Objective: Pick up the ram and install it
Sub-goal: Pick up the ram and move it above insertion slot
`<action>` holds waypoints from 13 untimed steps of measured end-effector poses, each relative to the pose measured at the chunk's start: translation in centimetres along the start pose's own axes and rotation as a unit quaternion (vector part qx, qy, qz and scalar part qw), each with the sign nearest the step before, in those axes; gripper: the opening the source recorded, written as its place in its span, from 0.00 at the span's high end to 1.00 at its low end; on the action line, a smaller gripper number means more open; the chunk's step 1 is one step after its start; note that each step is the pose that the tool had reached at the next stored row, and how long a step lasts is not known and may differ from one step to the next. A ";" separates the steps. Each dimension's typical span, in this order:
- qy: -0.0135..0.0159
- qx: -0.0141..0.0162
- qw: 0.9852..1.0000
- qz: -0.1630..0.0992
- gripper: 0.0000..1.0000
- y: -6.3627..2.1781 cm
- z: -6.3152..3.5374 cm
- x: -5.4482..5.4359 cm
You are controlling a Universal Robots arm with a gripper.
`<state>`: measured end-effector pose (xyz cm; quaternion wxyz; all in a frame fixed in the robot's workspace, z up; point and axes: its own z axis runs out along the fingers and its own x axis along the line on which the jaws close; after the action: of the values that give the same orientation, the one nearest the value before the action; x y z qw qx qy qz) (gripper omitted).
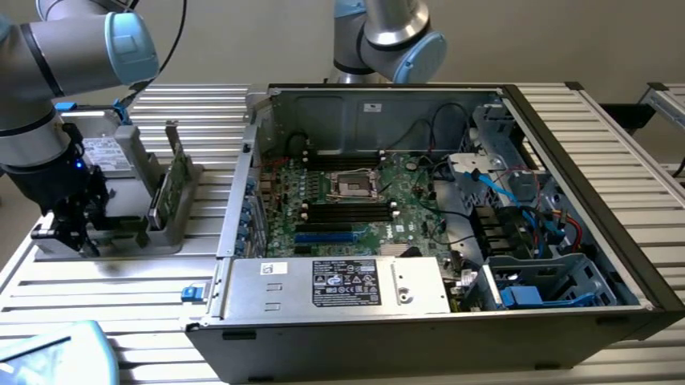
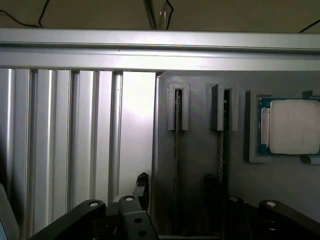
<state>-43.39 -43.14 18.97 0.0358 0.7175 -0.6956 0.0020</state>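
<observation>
The gripper (image 1: pixel 66 231), jaws open, hangs at ext. view's lower left over grey holder (image 1: pixel 160 234); ram (image 2: pixel 177 150) stands edge-on in its slot just below, btw. the fingers, long axis crosswise to their closing.

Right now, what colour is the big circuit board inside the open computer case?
The circuit board is green; the exterior view shows it best.

A plain beige wall (image 1: pixel 246 40) stands behind a ribbed aluminium table (image 1: pixel 107 289) under even, soft light.
</observation>
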 end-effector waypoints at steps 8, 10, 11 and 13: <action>0.000 0.000 1.000 0.000 0.76 0.00 0.00 0.0; 0.000 0.000 1.000 0.000 0.82 0.00 0.00 0.0; 0.000 0.000 1.000 0.000 0.82 0.00 0.00 0.0; 0.000 0.000 1.000 0.000 0.86 0.00 0.00 0.0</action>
<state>-43.39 -43.14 18.97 0.0360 0.7175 -0.6956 0.0021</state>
